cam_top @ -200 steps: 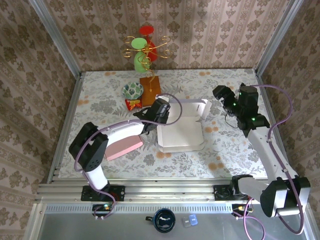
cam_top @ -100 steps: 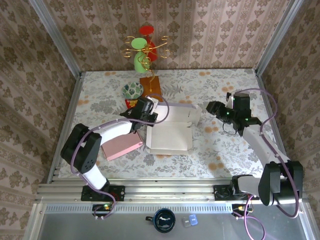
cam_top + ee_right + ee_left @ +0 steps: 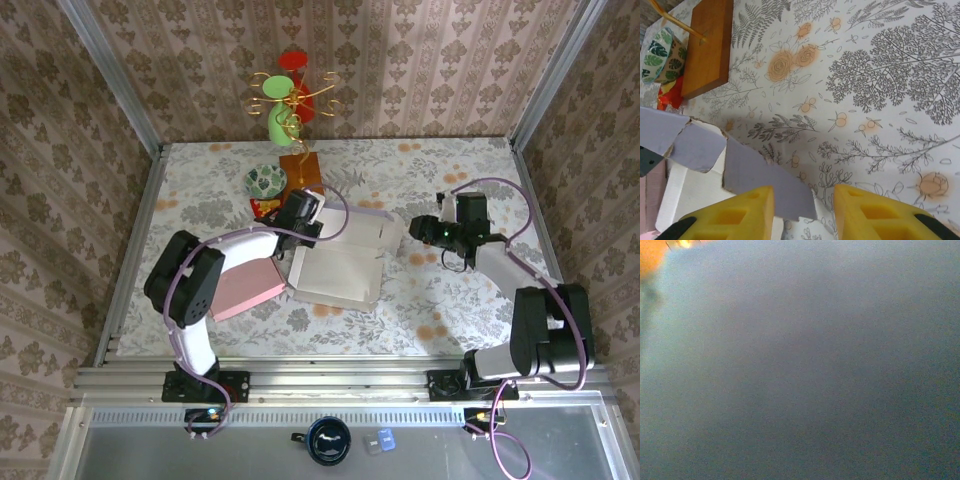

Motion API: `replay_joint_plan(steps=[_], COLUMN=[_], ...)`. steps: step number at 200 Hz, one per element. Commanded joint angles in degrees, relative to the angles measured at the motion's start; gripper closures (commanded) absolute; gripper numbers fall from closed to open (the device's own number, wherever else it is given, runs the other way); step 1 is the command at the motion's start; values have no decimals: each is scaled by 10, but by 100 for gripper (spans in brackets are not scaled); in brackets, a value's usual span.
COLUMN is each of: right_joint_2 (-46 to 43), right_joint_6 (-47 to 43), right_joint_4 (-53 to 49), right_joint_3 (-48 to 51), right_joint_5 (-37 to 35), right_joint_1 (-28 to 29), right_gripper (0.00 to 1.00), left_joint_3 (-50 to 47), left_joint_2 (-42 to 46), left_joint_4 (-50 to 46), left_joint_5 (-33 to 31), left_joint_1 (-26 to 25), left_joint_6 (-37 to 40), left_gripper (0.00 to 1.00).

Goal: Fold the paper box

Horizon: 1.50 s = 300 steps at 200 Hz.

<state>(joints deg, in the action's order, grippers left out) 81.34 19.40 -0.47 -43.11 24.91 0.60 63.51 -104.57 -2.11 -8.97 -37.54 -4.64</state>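
Fingers of the left arm (image 3: 308, 222) pinch one wall of the paper box (image 3: 340, 272), steadying it; right fingers (image 3: 735, 215) stand apart astride its flap (image 3: 765, 180), seemingly ready to fold.

No readable text, labels, or numbers

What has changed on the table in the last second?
The left gripper, shut on the paper box at its back-left corner, dragged it leftward and turned it slightly. The right gripper came down and left to the box's right flap, its jaws narrowing around the flap's corner but not yet closed. The pink pad, bowl and wooden stand stayed put.
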Motion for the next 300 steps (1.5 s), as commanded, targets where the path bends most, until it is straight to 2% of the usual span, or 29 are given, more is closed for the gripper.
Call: replay_joint_plan(steps=[1, 70, 109, 151, 229, 300], right_joint_2=[41, 122, 130, 101, 106, 105], right_joint_6=[-43, -48, -60, -72, -110, -122], right_joint_4=[20, -6, -7, 5, -16, -28], right_joint_3=[-20, -83, -92, -71, -92, -99], right_joint_5=[39, 105, 128, 125, 128, 88], right_joint_1=[-2, 2, 13, 21, 53, 83], right_gripper=[63, 58, 57, 58, 57, 53], left_joint_3=[14, 29, 38, 48, 49, 43], left_joint_2=[-17, -42, -50, -56, -56, -51], left_joint_4=[-19, -16, -19, -24, -28, -29], left_joint_5=[-37, -39, -35, -26, -19, -17], left_joint_1=[-3, -4, -3, 2, 3, 3], left_joint_6=[19, 24, 26, 26, 32, 32], left_gripper=[100, 100, 100, 100, 100, 100])
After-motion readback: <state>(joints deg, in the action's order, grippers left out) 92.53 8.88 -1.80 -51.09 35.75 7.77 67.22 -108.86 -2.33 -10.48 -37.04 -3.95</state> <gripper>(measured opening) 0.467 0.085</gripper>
